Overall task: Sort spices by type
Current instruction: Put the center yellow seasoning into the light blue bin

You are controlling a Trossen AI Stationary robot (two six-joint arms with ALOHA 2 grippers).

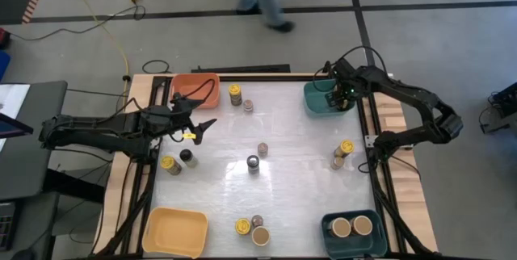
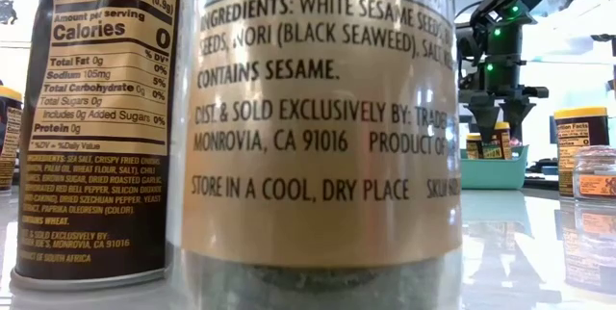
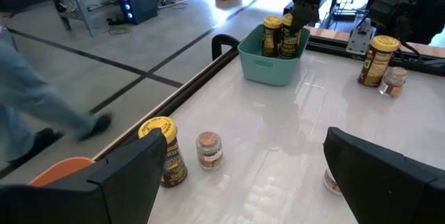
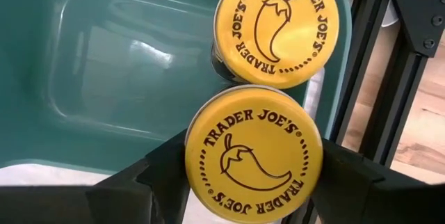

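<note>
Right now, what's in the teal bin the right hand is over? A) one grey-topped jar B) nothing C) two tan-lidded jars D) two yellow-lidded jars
D: the right wrist view shows two yellow-lidded jars standing side by side in the teal bin, with the right hand straddling the nearer one.

Right gripper (image 1: 338,97) reaching down at the far right, fingers parted; left gripper (image 1: 202,124) hovering, wide open.

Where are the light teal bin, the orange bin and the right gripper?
light teal bin (image 3: 268,67), left wrist view, on its near wall.
orange bin (image 1: 187,83), high view, on its bare floor.
right gripper (image 4: 247,175), right wrist view, midway between fingertips, astride a yellow-lidded jar (image 4: 252,156).
</note>
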